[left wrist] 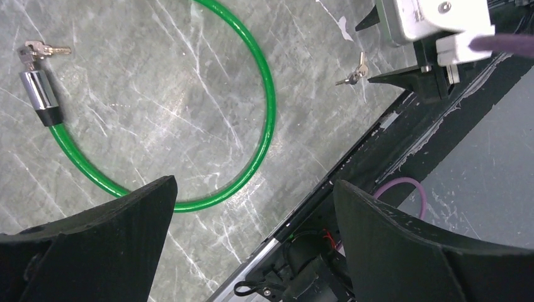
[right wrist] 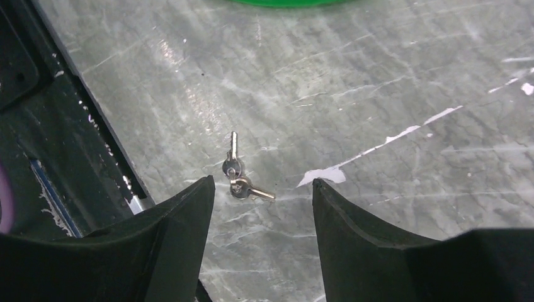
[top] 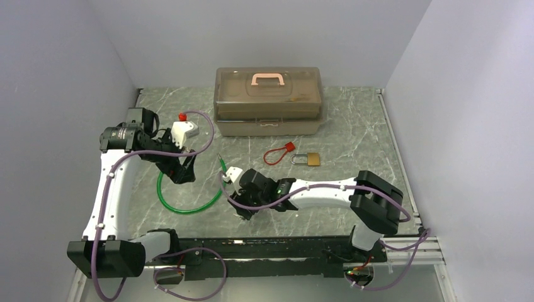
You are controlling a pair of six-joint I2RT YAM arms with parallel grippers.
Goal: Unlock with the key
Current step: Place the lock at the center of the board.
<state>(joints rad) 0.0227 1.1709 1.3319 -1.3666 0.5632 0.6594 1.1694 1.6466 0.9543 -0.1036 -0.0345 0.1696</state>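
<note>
Marble tabletop (right wrist: 378, 75): key (right wrist: 233, 165) flat btwn tips of right claw (right wrist: 263, 182); claw half-wide, holding nthg.

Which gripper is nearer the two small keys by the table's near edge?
Right. The right gripper hovers just over the keys, jaws open; the left gripper is farther off, above the green cable loop.

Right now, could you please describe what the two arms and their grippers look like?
Both the left arm and right arm have white links joined by black joint housings, with a purple cable running along each. The left gripper and right gripper each carry two broad, matte black fingers that taper to blunt tips.
</note>
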